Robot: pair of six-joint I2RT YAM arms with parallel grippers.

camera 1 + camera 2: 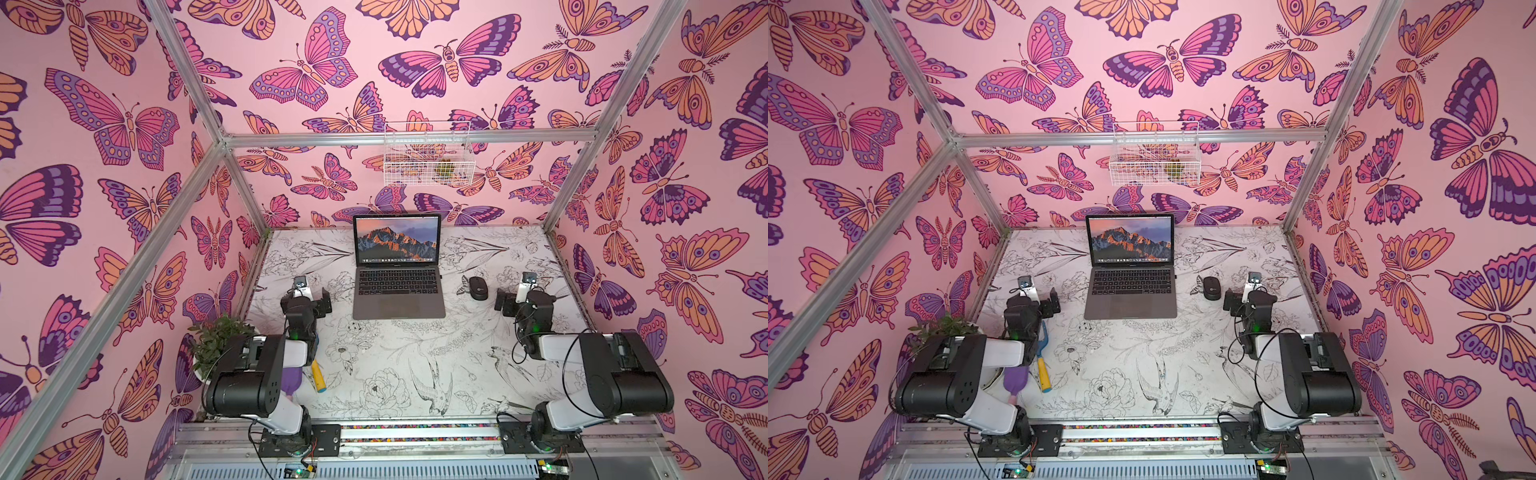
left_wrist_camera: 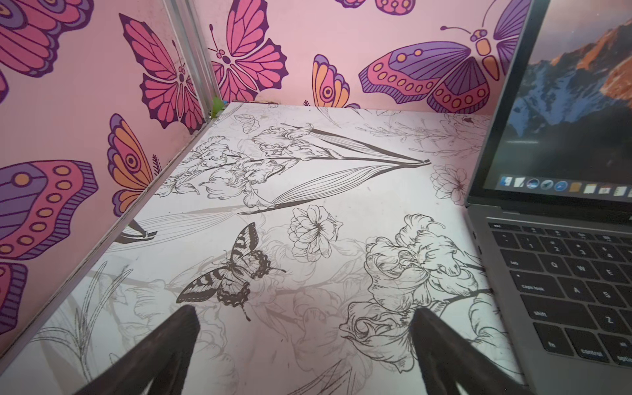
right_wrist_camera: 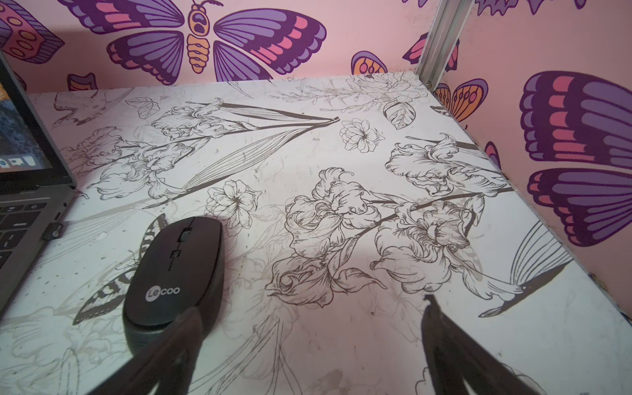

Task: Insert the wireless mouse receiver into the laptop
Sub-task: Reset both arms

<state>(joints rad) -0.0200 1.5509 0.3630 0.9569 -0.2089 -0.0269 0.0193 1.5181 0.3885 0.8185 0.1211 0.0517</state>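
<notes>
**Laptop** (image 1: 398, 291): open, screen lit.
**Wireless mouse receiver** (image 3: 54, 231): small black stub jutting from the laptop's right edge, towards the hinge end. It appears to be seated in a port; how deep cannot be told.
**Mouse** (image 3: 174, 273): just right of the laptop, not touching it.
**Left gripper** (image 2: 304, 309): left of the laptop, jaws spread, empty.
**Right gripper** (image 3: 311, 304): right of the laptop, beside the mouse, jaws spread, empty.
**Status:** insertion judged done; nothing evidently left.

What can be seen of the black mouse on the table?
The mouse is a black oval, matte like plastic, with a scroll wheel, a small button behind it and a round white "Lecoo" logo. It lies flat, top up, on the flower-printed table, on the right of the laptop and apart from it. Nothing holds it.
</notes>
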